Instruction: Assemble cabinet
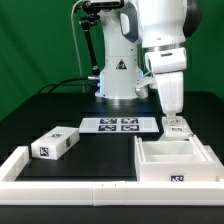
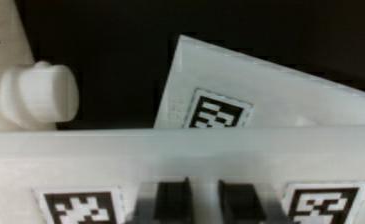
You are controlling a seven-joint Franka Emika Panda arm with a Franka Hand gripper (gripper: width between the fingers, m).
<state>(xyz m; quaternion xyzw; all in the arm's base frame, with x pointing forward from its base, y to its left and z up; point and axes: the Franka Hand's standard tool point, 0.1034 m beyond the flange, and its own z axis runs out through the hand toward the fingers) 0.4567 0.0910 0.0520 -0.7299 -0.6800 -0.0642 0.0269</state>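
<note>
- The large white plastic cabinet shell (image 1: pixel 160 170), with open compartments, sits at the lower right of the exterior view on the black surface (image 1: pixel 105 150). A small white tagged drawer block (image 1: pixel 55 143) lies well apart from it at the middle left.
- The claw (image 1: pixel 176 124) hangs at a separate white tagged piece behind the shell. In the wrist view the claw (image 2: pixel 200 203) shows two dark fingers (image 2: pixel 168 203) narrowly apart against the tagged white piece. I cannot tell whether they pinch the piece or only sit close to it.
- The step in hand looks like taking hold of that separate piece. To do it well, the fingers should straddle the piece squarely, midway between its two tags. They should also reach well down before closing, so the piece does not twist or tip.
- Edges: the thin flat white marker board (image 1: pixel 120 124) lies just behind the shell. The long low white border rail (image 1: pixel 60 186) runs along the lower left and in front.
- Open room: bare surface lies between the shell and the drawer block, toward the exterior view's left. That looks the safest way to move the piece.
</note>
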